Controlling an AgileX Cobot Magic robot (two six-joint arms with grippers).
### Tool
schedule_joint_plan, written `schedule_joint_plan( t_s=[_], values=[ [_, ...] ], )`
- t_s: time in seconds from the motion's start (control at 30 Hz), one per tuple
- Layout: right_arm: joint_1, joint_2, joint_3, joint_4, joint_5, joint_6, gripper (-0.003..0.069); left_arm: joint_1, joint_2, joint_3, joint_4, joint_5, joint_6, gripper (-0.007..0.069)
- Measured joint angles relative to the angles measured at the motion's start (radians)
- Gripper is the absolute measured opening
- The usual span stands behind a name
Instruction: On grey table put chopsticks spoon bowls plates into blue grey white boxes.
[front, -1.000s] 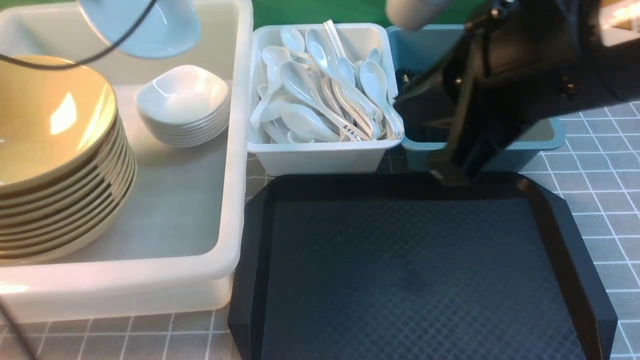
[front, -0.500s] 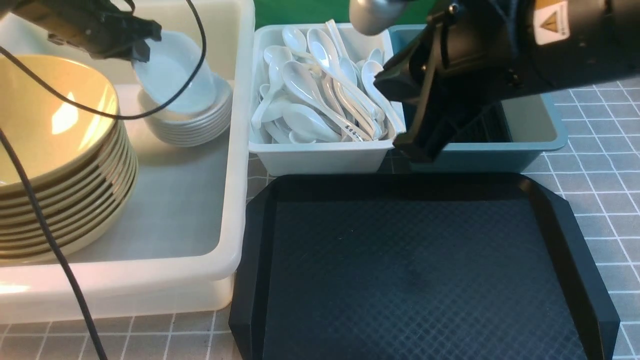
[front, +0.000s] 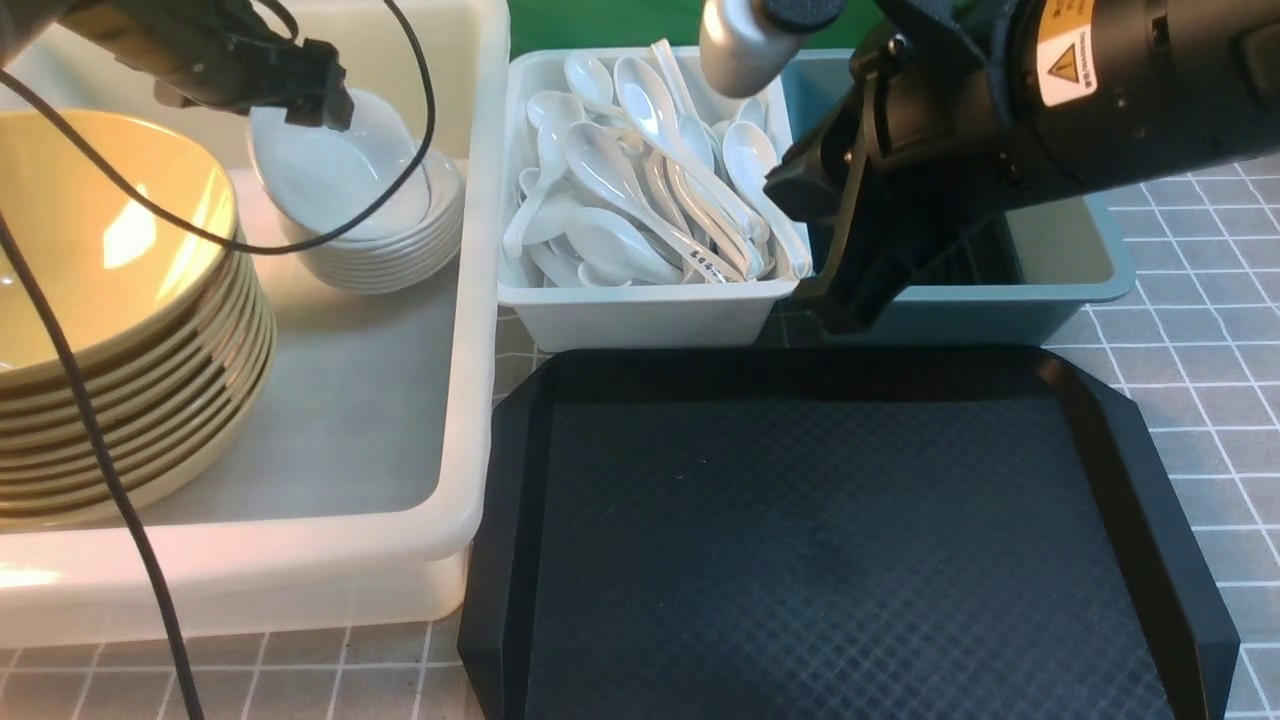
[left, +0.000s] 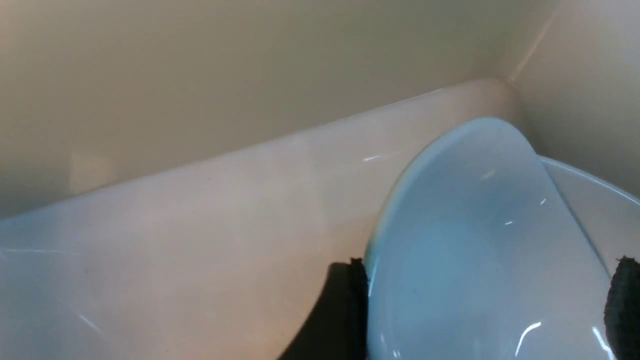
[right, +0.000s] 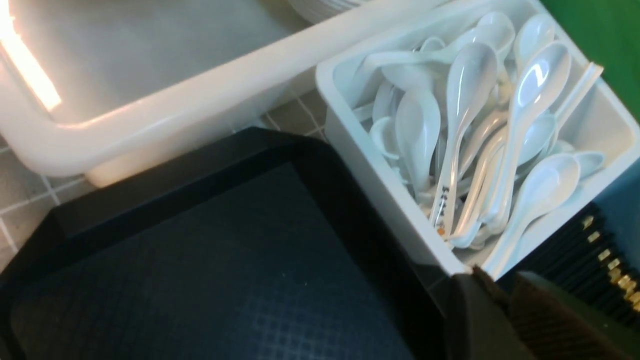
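Grey table (front: 1200, 330), white box (front: 480, 300): left fingers (left: 345, 310) open around bowl (front: 330, 175) tilted on stack (front: 400, 260); right fingers (right: 475, 320) look closed.

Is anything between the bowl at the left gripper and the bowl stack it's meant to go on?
Nothing visible. The left gripper has let go of the bowl, which rests tilted on the stack in the white box. Only the arm's own cable loops across in the front view.
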Motion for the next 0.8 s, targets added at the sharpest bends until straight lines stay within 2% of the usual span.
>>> schedule_joint_plan(
  t_s=[0.13,0.27,0.43,0.47,0.5,0.53,0.67,0.73,0.8],
  values=[
    [0.000,0.000,0.000,0.000,0.001,0.000,0.0136,0.000,-0.002,0.000,0.001,0.008,-0.006,0.0612],
    [0.000,0.000,0.000,0.000,0.002,0.000,0.0137,0.000,-0.017,0.000,0.009,0.015,-0.007,0.0580],
    [0.000,0.000,0.000,0.000,0.002,0.000,0.0141,-0.004,-0.105,0.000,0.034,0.036,-0.015,0.0427],
    [0.000,0.000,0.000,0.000,0.002,0.000,0.0141,-0.006,-0.111,0.000,0.035,0.038,-0.016,0.0417],
    [0.000,0.000,-0.001,0.000,0.003,0.000,0.0141,-0.012,-0.149,0.000,0.049,0.052,-0.017,0.0343],
    [0.000,0.000,-0.002,0.000,0.006,0.000,0.0142,-0.020,-0.178,0.000,0.057,0.063,-0.017,0.0307],
    [0.000,-0.002,-0.039,0.000,0.040,0.000,0.0145,-0.079,-0.342,-0.001,0.132,0.127,-0.017,0.0067],
    [0.000,-0.014,-0.056,0.000,0.061,0.000,0.0148,-0.125,-0.451,-0.002,0.187,0.182,-0.024,0.0012],
    [-0.001,-0.036,-0.059,0.001,0.079,0.000,0.0150,-0.151,-0.524,-0.003,0.226,0.243,-0.057,-0.0002]
  ],
)
